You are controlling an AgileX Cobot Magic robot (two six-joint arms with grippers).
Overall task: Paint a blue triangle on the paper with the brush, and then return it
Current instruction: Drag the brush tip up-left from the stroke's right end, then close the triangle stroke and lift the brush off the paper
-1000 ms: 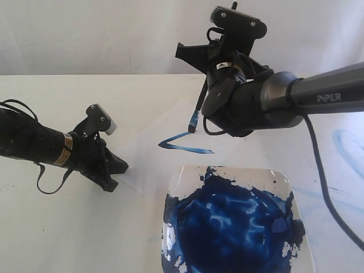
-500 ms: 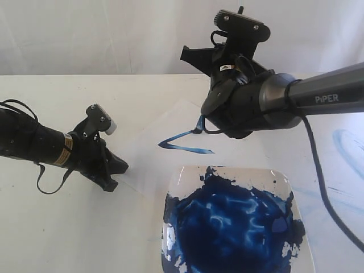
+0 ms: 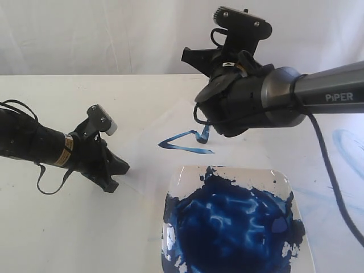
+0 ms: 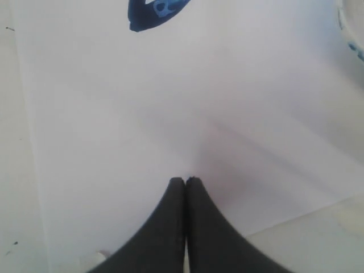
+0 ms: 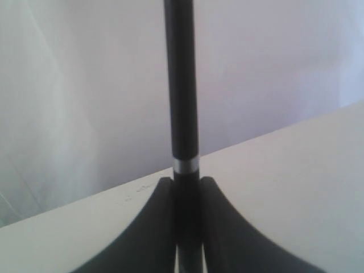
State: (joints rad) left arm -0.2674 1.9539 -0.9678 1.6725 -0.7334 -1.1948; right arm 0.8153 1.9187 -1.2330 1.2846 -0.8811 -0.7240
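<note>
White dish (image 3: 176, 182) smeared with dark blue paint is sitting nearest the exterior camera, on the cream table (image 3: 57, 227). Just behind it the paper (image 3: 153, 131) is lying flat, carrying the blue triangle (image 3: 185, 142), still an unclosed outline: long base stroke, slanted left stroke, short stroke on the right. Left gripper (image 3: 111, 176) is resting tips-down on the paper's near-left edge, fingers pressed together with nothing between them; in the left wrist view the fingertips (image 4: 186, 185) are touching on white sheet. Further back, right gripper (image 5: 186, 187) is clamping the brush (image 5: 181, 85) by its black handle beside a silver band. Blue bristle end (image 3: 205, 132) is showing under the right arm at the triangle's right stroke; contact with the paper is unclear.
</note>
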